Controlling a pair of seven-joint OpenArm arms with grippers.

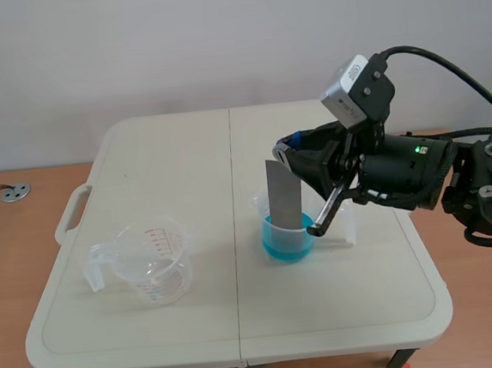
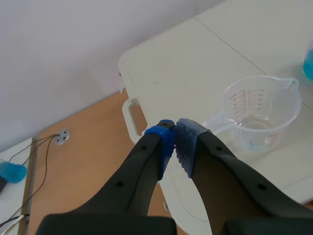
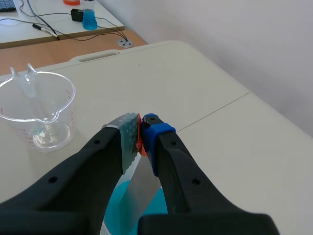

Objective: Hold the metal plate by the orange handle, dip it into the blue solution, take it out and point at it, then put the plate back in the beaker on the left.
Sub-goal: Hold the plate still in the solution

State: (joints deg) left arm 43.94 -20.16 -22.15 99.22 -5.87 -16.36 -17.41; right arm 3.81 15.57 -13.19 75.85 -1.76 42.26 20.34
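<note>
The pale folding table (image 1: 165,148) carried two clear beakers. The right arm (image 1: 417,169) reached in over the right-hand one. On the left stood the empty measuring beaker (image 1: 154,265) with red graduations, and right of the middle the smaller beaker (image 1: 275,205) held blue solution (image 1: 288,245). The metal plate (image 1: 285,193), a flat, dull grey rectangular strip, stood upright with its lower end in that liquid. The right gripper (image 3: 141,134) had its pads clamped on the small orange handle (image 3: 139,139) at the plate's top. The left gripper (image 2: 175,142) hung beyond the table's edge, its fingers closed together on nothing.
</note>
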